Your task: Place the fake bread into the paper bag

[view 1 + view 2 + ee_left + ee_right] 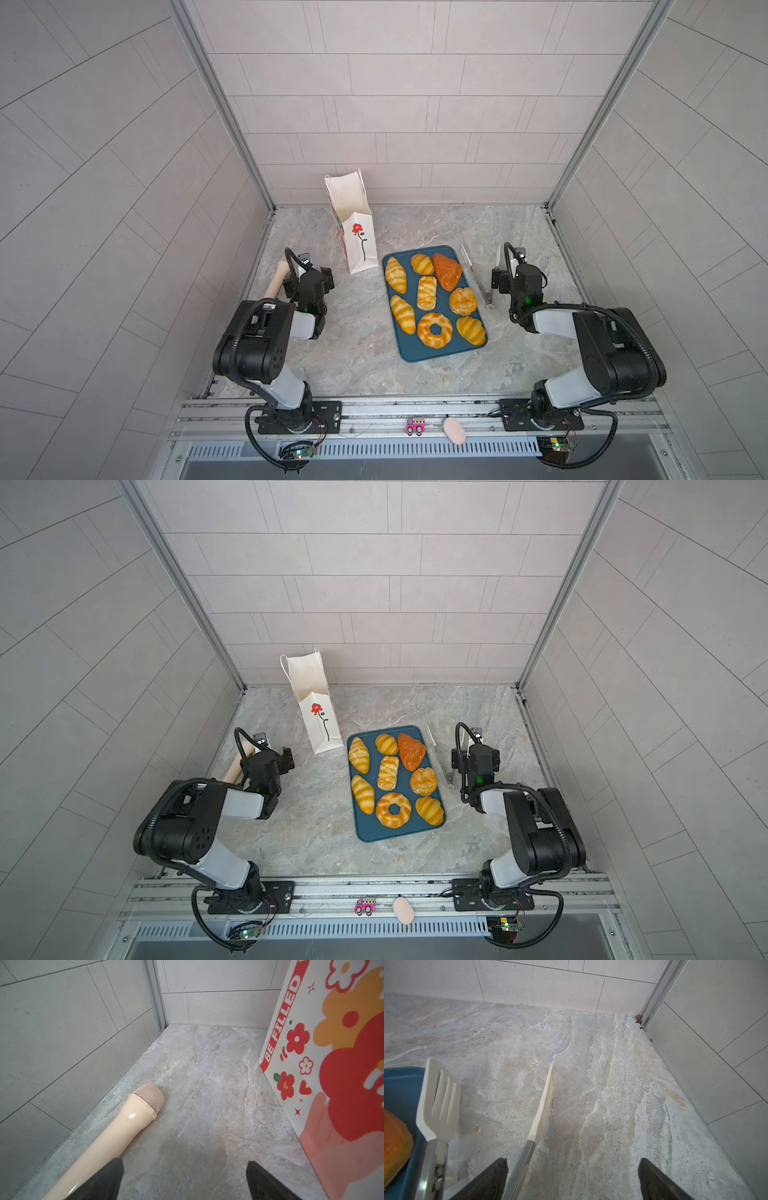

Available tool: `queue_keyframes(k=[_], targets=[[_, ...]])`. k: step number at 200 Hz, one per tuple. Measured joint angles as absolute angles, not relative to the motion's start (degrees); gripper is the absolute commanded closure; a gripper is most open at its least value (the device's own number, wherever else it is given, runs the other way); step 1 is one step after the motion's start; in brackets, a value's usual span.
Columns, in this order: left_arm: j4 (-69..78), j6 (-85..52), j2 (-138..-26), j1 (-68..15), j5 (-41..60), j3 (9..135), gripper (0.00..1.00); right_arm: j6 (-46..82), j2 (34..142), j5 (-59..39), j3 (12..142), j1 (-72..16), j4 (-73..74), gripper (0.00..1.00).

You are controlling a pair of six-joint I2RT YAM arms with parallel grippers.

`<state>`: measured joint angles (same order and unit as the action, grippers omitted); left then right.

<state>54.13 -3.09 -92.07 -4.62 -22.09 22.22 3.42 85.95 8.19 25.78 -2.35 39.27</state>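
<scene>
My left fingers (108,1180) are wide apart and hold nothing. They hang low over the grey marble-look table (357,332). The beige plastic toy microphone (133,1122) passes under one of them; touching or not, I cannot tell. The tall white paper bag (357,245) w/ a red flower drawn on its face stands just beside them, mouth open upward. My right fingers (658,1182) are wide too, and empty. The metal tongs w/ white slotted tips (440,1101) lie on the table btw my right arm and the dark blue rectangular plastic tray (415,351); one tong arm runs btw my fingers. The fake bread (427,293), 8 glossy golden-yellow toy pcs incl. one orange-brown loaf, lies all on the tray, close to the right of the bag.
</scene>
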Motion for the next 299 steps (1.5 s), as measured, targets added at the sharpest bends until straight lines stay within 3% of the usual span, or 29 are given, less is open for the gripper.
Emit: queue_keyframes(k=[270,299], targets=[[54.1,-3.1,-92.1,-4.6,-22.1,22.2,0.00,3.4,86.0,8.2,25.8,-2.3,39.2,0.01],[54.2,-3.1,-92.0,-4.6,-21.9,22.2,0.00,3.4,86.0,8.2,25.8,-2.3,39.3,0.07]])
